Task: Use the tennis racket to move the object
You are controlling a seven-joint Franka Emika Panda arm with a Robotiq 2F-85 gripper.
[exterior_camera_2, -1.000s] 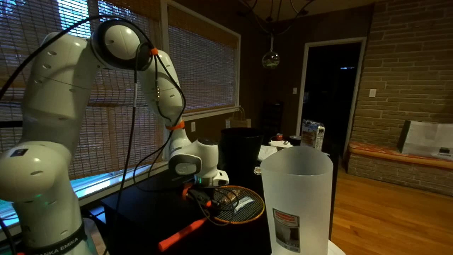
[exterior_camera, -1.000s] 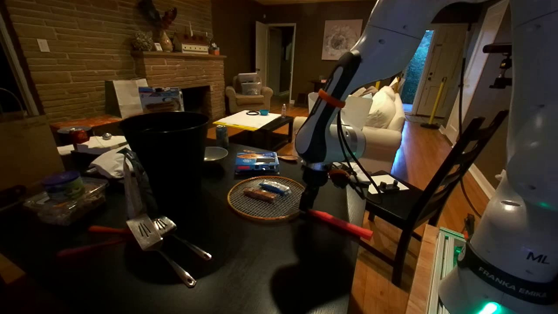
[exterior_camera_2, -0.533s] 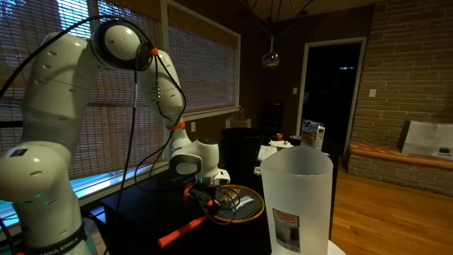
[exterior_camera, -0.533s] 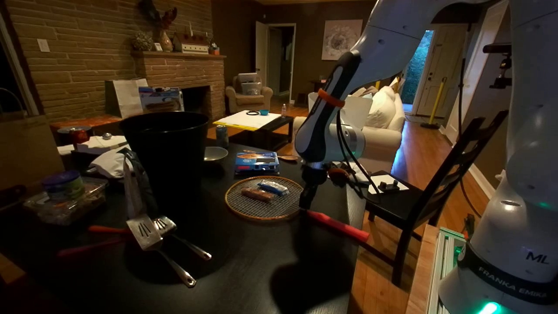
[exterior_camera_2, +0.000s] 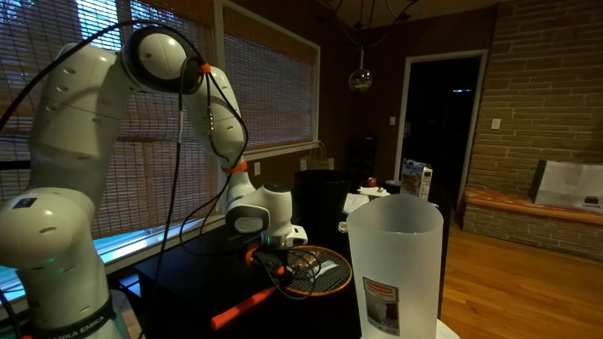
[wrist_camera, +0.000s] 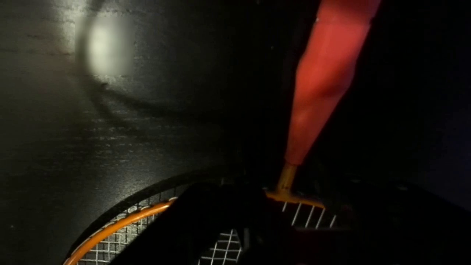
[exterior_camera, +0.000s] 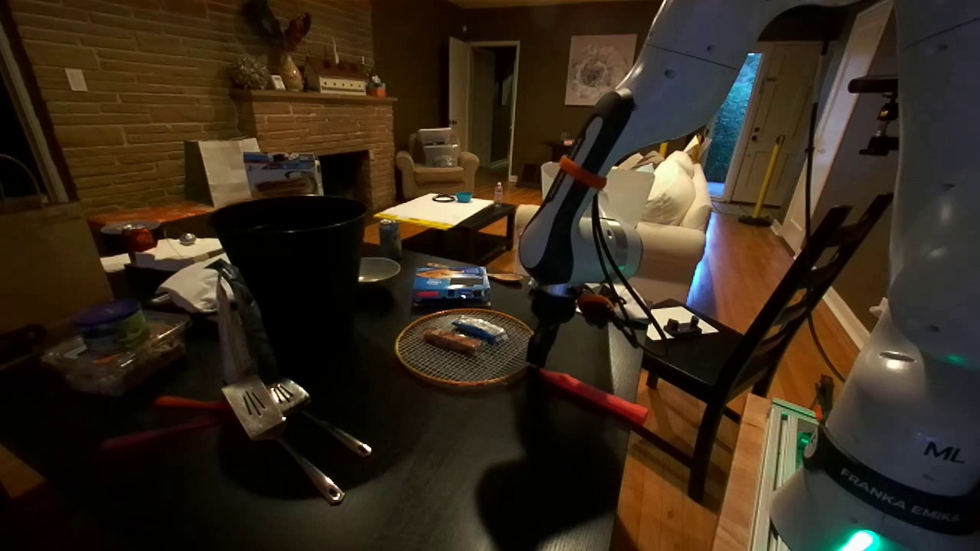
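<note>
In both exterior views the arm [exterior_camera: 677, 84] leans over the table [exterior_camera: 429, 474] and comes down steeply to a low wrist; in an exterior view its elbow [exterior_camera_2: 162, 56] is bent high. The gripper [exterior_camera: 536, 360] points downward, right at the tennis racket [exterior_camera: 459, 369], where its hoop and handle [exterior_camera: 593, 396] meet. The fingers [wrist_camera: 206, 209] are black and sunk in shadow in the wrist view, so I cannot tell whether they stand wide, narrow or gripping the racket.

The arm has smooth, rounded white shells, with an orange strap [exterior_camera: 582, 174] around it. The racket has a thin, round orange rim [wrist_camera: 119, 222], a fine see-through net and a straight red handle that tapers to a slim, yellowish neck [wrist_camera: 287, 176]. The table is black, with a faint grain.

On the net lie 2 small, long packets in shiny wrappers: the brown packet [exterior_camera: 452, 342] and, just beside it, the blue and silver packet [exterior_camera: 482, 330]. The brown packet is inside the hoop, near the gripper but apart from it.
</note>
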